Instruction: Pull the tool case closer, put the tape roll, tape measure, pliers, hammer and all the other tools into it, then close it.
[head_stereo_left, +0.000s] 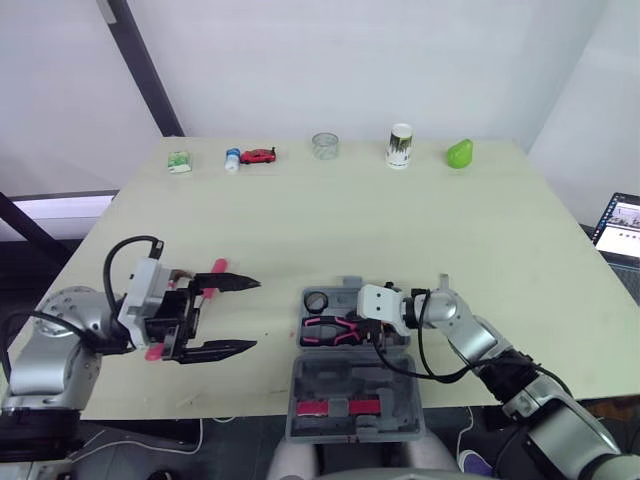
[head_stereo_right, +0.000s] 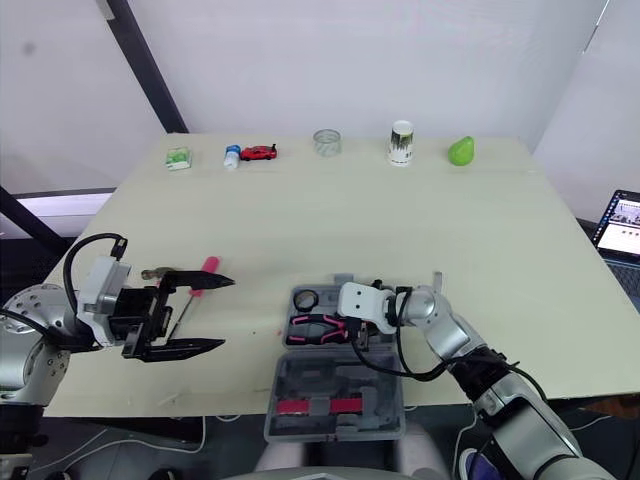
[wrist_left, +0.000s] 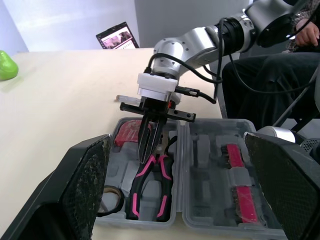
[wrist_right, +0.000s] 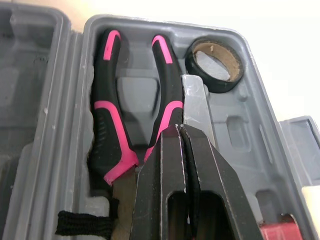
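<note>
The grey tool case (head_stereo_left: 400, 385) lies open near the table's front edge, its lid flat towards me. The pink-and-black pliers (wrist_right: 107, 125) and a black tape roll (wrist_right: 215, 65) rest in its tray, and something red (wrist_left: 127, 132) sits in a far pocket. My right gripper (wrist_right: 177, 131) is shut, tips down against the pliers' handles near the pivot; it also appears above the tray (head_stereo_left: 350, 330). My left gripper (head_stereo_left: 243, 316) stands open at the front left, aimed at the case. Pink-handled tools (head_stereo_right: 208, 265) lie on the table under and beside it, partly hidden.
Along the back edge stand a green box (head_stereo_left: 179, 161), a small bottle (head_stereo_left: 232, 159), a red toy car (head_stereo_left: 258, 155), a glass bowl (head_stereo_left: 324, 145), a cup (head_stereo_left: 400, 146) and a green pear (head_stereo_left: 459, 153). A laptop (head_stereo_left: 620, 225) sits off the right. A person (wrist_left: 270, 70) sits nearby.
</note>
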